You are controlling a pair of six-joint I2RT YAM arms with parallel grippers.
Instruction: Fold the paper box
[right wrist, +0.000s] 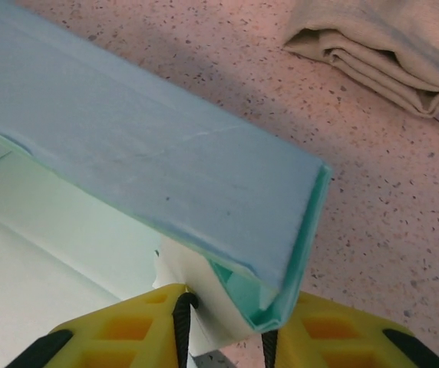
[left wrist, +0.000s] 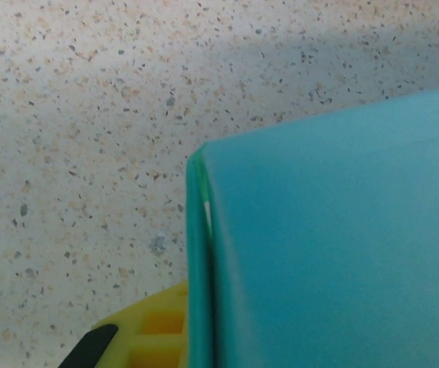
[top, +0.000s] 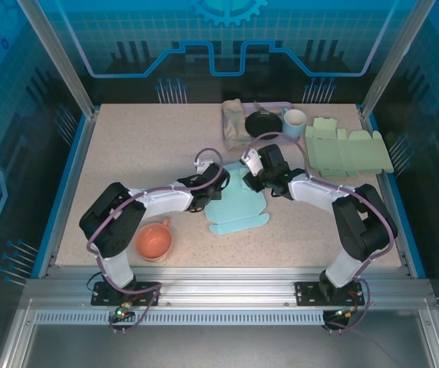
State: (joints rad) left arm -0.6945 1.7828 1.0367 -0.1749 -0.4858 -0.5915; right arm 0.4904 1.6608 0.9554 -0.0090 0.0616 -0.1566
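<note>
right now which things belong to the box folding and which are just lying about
job: light blue paper box sheet, left pincer, right pincer
lying about: stack of green flat box blanks, orange ceramic cup, folded beige cloth, black round bowl, pale blue mug

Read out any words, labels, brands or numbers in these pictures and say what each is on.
None readable: the teal paper box, green box blanks, orange cup, white mug and folded cloth show no print, and the gear graphic on the backdrop has no letters.
</note>
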